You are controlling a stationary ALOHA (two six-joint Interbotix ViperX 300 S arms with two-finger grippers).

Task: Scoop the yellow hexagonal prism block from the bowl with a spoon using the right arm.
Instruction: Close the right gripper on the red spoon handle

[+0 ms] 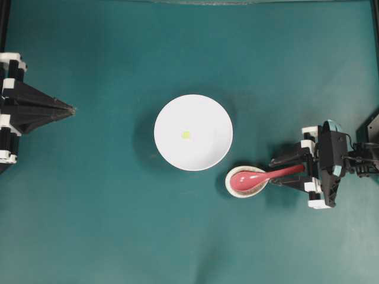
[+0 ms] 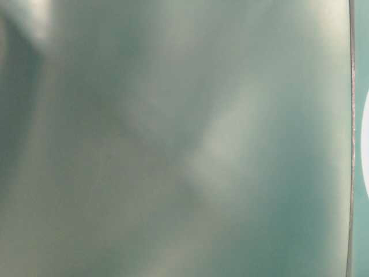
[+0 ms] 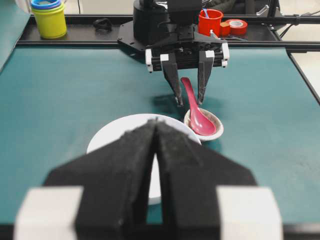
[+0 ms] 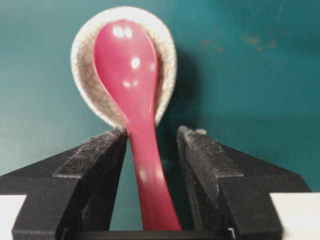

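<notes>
The right arm's gripper (image 4: 152, 150) straddles the spoon (image 4: 131, 95) handle, fingers wide and not yet gripping, lined up for the grasp. The scoop rests in the spoon rest (image 1: 232, 184). The yellow block (image 1: 186, 135) waits in the bowl (image 1: 204, 109). The left gripper (image 3: 156, 131) is parked, fingers pressed together.

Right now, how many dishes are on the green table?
2. The large white bowl stands near the middle of the table. The small speckled spoon rest sits close to its rim, toward the right arm's side, with the spoon lying in it. None seems hidden.
</notes>
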